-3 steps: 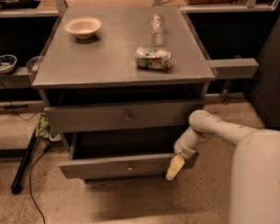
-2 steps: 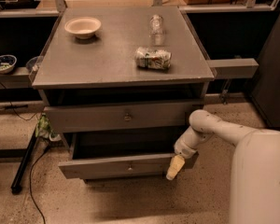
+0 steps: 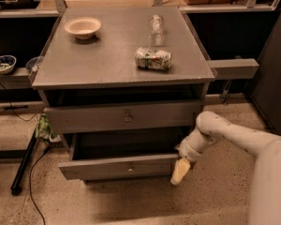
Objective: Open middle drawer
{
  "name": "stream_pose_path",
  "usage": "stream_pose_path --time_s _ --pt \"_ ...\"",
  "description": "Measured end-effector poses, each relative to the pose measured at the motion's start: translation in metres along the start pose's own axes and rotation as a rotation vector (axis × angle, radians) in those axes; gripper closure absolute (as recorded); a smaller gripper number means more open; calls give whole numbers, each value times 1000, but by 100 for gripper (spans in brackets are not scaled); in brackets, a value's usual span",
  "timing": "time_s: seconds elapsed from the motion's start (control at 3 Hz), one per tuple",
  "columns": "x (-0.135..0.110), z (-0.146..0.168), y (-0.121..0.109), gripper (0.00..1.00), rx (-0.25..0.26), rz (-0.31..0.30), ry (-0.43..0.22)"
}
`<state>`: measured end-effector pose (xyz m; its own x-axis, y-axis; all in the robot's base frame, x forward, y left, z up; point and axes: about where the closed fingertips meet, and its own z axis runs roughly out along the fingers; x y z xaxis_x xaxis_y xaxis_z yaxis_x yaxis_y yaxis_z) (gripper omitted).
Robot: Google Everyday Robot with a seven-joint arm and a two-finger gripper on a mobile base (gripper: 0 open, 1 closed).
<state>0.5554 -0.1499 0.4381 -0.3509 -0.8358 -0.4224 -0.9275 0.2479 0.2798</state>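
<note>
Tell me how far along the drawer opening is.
Done: the middle drawer stands pulled out well past the top drawer, with its dark interior showing. In hand: the tool is at the middle drawer's right front corner, away from the centre knob. Left: probably little, perhaps a further pull if full extension is wanted, then backing the tool clear.

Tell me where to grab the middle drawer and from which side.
Probably best to grip the small round knob centred on the front of the middle drawer, coming straight from the front: it is the only part jutting from that flat face. The tool hangs beside the front's right end.
</note>
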Motion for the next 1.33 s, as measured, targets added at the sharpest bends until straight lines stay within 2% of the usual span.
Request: stream_pose_path --time_s 0.33,1.33 --pt "14 -8 36 0 -24 -26 -16" --pt "14 -13 38 0 -55 -23 -42"
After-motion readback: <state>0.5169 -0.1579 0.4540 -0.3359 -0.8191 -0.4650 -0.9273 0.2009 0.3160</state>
